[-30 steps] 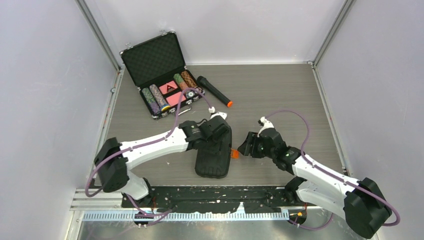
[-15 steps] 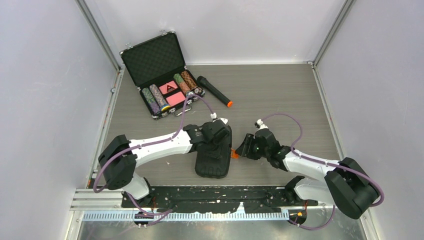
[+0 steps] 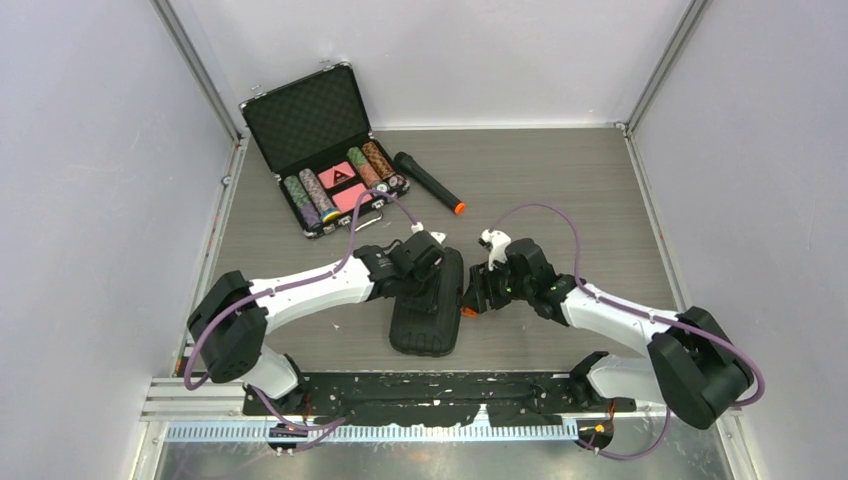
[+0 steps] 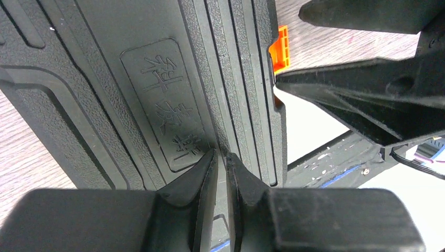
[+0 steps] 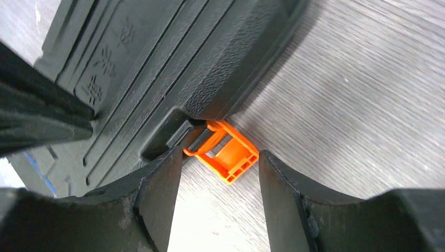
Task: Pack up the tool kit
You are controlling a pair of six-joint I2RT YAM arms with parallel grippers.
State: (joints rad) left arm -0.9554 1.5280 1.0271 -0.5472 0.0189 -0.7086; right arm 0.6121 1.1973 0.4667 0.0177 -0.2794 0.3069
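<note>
Tool kit case (image 3: 428, 310): it is lying shut and flat on the wooden table (image 3: 560, 190), just in front of the arm bases, between the two arms and well apart from the open poker chip case (image 3: 320, 160) and the flashlight (image 3: 430, 182) at the back.
Orange latch (image 5: 229, 153): it is sticking out from the case's right edge, swung open and resting over the table, not yet snapped home.
Left gripper (image 4: 221, 168): its fingers are sitting almost together with only a thin slit between them. The tips are bearing down on the ribbed lid. Whether they are nipping a rib cannot be told.
Right gripper (image 5: 220, 168): its jaws are standing wide, straddling the latch with a gap showing on each side and holding nothing.
How the case is likely handling: it is looking like stiff moulded plastic with a grained, ribbed skin, so it is probably offering fair grip. With tools inside it is likely moderately heavy and not fragile.
How the latch is likely handling: it is small, thin and hinged, so it is probably flexing and slipping away under a careless push.
Where to take hold: pressing on the lid from above is steadying the case, while the latch is best taken across its outer tab and folded towards the case edge.
</note>
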